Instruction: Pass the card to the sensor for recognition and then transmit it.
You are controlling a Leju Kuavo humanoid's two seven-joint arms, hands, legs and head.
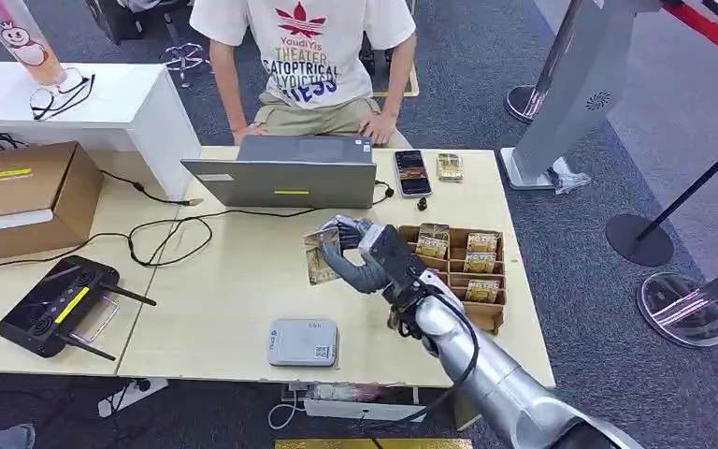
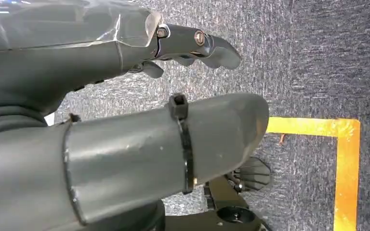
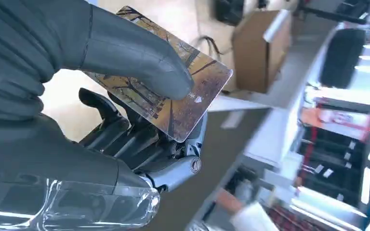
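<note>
My right hand [image 1: 360, 254] holds a brown patterned card [image 1: 321, 254] above the middle of the wooden table [image 1: 234, 281], in front of the laptop. In the right wrist view the thumb presses the card [image 3: 183, 96] against the dark fingers [image 3: 139, 144]. The white sensor box [image 1: 303, 341] lies flat near the table's front edge, below and a little left of the card. My left hand [image 2: 125, 120] hangs over grey carpet with nothing in it, its fingers stretched out and apart.
A tray of cards [image 1: 463, 262] sits right of my hand. A grey laptop [image 1: 285, 173], a phone [image 1: 412, 172] and a seated person [image 1: 308, 65] are at the far side. A black controller [image 1: 56, 304], cables and a cardboard box [image 1: 23, 192] lie at the left.
</note>
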